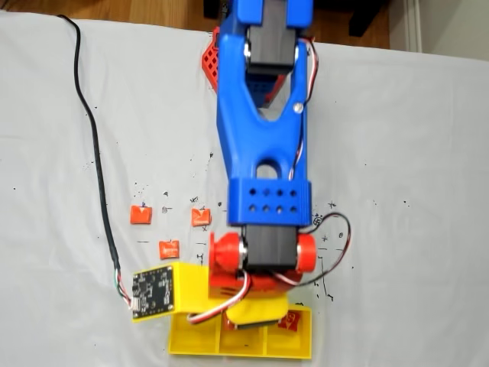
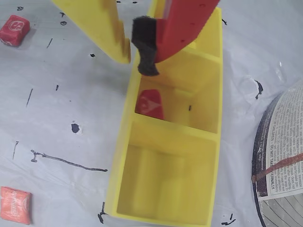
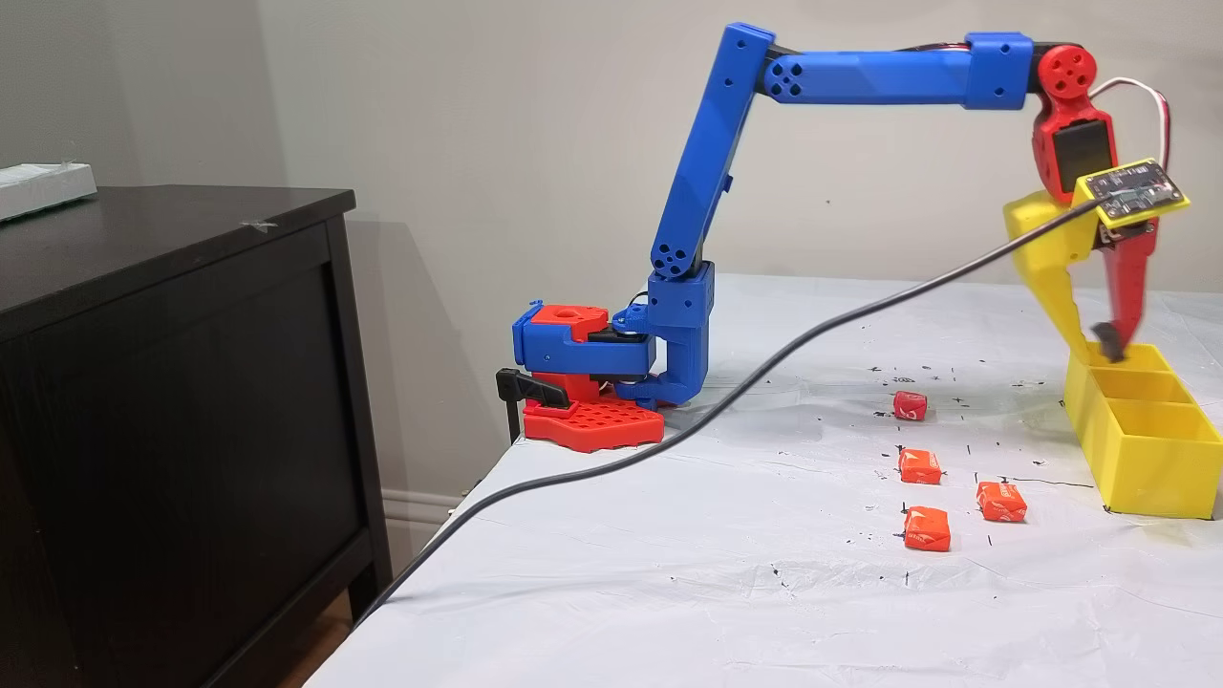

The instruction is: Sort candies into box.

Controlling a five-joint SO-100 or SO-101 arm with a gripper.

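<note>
The gripper [image 2: 135, 59] hangs over the box [image 2: 124, 142], its jaws nearly shut and holding nothing, likely because a candy [image 2: 150, 103] already lies in the middle compartment, leaning against the wall at nine o'clock in the wrist view. The box's long axis runs from six to twelve o'clock there, slightly tilted toward one (the nearest compartment looks bare). Four candies wait on the white sheet in a fixed view, one red [image 3: 911, 405] and three orange [image 3: 920, 465] [image 3: 1001, 501] [image 3: 927, 528], at about nine o'clock from the box, apart from one another.
</note>
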